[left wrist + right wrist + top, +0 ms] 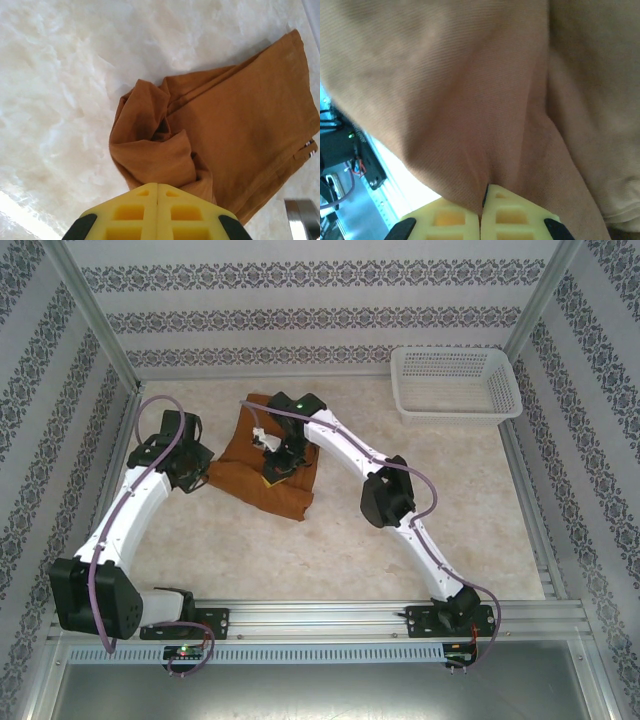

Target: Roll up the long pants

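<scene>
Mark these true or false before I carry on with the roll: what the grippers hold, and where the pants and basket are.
1. The right gripper is shut on the long pants. True.
2. The left gripper is open, holding nothing. False: it is shut on a bunched fold of the long pants.
3. The long pants lie inside the white basket. False: they lie on the table, apart from it.
4. The white basket is empty. True.

Wears white shells on the left arm (pixel 135 502) and right arm (pixel 345 445), with black joints and bases. Trails a mauve cable (pixel 140 415) along each. Ends in the left gripper (pixel 157 186) and right gripper (pixel 482 189), yellow, grid-moulded, black-cornered.
</scene>
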Controlling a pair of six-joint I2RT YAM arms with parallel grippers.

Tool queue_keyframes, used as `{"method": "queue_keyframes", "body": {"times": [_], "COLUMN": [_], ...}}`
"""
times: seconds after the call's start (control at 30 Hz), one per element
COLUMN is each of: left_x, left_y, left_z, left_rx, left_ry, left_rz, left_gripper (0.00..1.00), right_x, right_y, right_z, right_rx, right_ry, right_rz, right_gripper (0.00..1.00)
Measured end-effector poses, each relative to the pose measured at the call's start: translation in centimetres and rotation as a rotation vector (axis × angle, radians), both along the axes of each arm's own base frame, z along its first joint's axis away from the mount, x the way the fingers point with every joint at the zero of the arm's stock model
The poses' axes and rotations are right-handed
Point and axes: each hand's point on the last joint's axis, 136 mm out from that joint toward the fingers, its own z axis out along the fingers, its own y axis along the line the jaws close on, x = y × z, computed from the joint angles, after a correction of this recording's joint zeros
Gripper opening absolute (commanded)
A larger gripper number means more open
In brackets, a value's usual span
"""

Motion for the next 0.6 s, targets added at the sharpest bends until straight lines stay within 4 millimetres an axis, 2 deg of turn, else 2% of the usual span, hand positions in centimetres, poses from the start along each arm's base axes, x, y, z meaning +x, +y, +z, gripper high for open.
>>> {"method": "queue_keyframes", "body": {"times": [0.1,0.2,0.5,0.6], "left_x": [0.5,0.9,1.2,1.3], "left_y": [-1.3,-2.8,-9.2,-10.7], "left_z": [-0.1,-0.4,-1.6,-2.1], "left_rx": [-0.014,-0.023,-0.049,-0.055], "left_ry": [-0.010,-0.009,-0.006,-0.003], "left_rz": [-0.045,-0.100,-0.275,-0.304], "left_gripper": [0.00,0.00,0.00,0.00], "right_x": [0.7,0.9,1.0,1.1], "right_y": [-0.6,-0.8,-0.7,-0.7], "right_z": [-2.2,-3.4,-3.8,-3.9], "right_rx": [-0.024,-0.036,-0.036,-0.035], "right_ry": [0.030,0.046,0.046,0.046], "right_rz": [-0.019,-0.025,-0.027,-0.028], "right_gripper": [0.00,0.00,0.00,0.00]}}
